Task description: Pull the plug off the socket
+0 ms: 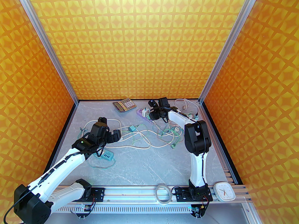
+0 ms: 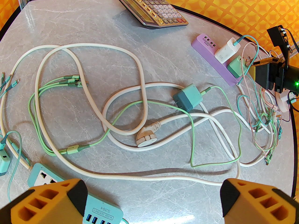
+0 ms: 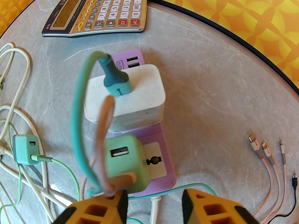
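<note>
Where the plug sat: green adapter (image 3: 123,162), seated at the near end of the purple socket strip (image 3: 169,180), near the middle of the surface's back edge.
Neighbouring plug: white adapter (image 3: 144,94), seated just beyond the green one on the same strip.
Right hand (image 3: 154,197): fingers spread, nothing held, poised just short of the strip's near end.
Bearing from right hand: green adapter lay ahead and toward the left finger, not centred in the gap.
Strip long axis: pointed away from the right hand, near to far in the wrist view. Both adapters stood up out of its top face.
Left hand (image 2: 151,195): fingers spread and empty, above a teal strip (image 2: 42,174), well apart from the purple one.
Nearer arm: right.
Obstruction: pink cable (image 3: 105,125) looped across the green adapter's front and appeared to rest on the left finger.
Assessment: green adapter was the probable target. The hand needed to shift left to straddle it, then draw it off the top face. The unbraced strip could lift with it.
</note>
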{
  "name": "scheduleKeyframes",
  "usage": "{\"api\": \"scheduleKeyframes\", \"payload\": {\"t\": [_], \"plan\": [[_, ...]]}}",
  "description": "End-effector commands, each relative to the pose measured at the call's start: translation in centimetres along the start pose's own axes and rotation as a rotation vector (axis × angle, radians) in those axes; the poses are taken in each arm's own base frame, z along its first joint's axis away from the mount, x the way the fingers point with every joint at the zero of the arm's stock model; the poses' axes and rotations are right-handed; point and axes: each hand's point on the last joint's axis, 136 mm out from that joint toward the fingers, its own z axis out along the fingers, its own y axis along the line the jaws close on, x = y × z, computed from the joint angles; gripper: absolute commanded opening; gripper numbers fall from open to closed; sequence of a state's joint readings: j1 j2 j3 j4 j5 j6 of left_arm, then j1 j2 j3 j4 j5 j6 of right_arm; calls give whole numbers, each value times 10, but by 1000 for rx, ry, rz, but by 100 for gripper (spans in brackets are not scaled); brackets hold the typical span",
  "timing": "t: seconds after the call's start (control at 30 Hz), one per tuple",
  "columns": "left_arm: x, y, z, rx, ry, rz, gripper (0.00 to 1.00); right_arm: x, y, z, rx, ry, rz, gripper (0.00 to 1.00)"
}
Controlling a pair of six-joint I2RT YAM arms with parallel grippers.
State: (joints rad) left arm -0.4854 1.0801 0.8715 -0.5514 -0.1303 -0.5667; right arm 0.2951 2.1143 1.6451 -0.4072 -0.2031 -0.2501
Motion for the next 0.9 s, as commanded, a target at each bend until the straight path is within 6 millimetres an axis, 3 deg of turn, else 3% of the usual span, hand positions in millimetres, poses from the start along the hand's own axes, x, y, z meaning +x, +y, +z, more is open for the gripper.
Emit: {"api": "scheduleKeyframes", "payload": {"t": [0.0,0.17,0.4,0.57,0.87], "plan": [[-3,-7,-5,28,-1,18,99,6,8,-4,-12,13,-25,46],[-1,-6,-5,25,4,20,99,4,11,1,-32,28,-24,45],[-1,-6,-7,29,-2,22,99,10,19,4,-41,58,-45,55],[-1,-6,-5,24,3,24,99,7,16,1,-22,33,-39,52],[0,-5,-8,26,1,26,99,0,16,18,-42,77,-25,47]]}}
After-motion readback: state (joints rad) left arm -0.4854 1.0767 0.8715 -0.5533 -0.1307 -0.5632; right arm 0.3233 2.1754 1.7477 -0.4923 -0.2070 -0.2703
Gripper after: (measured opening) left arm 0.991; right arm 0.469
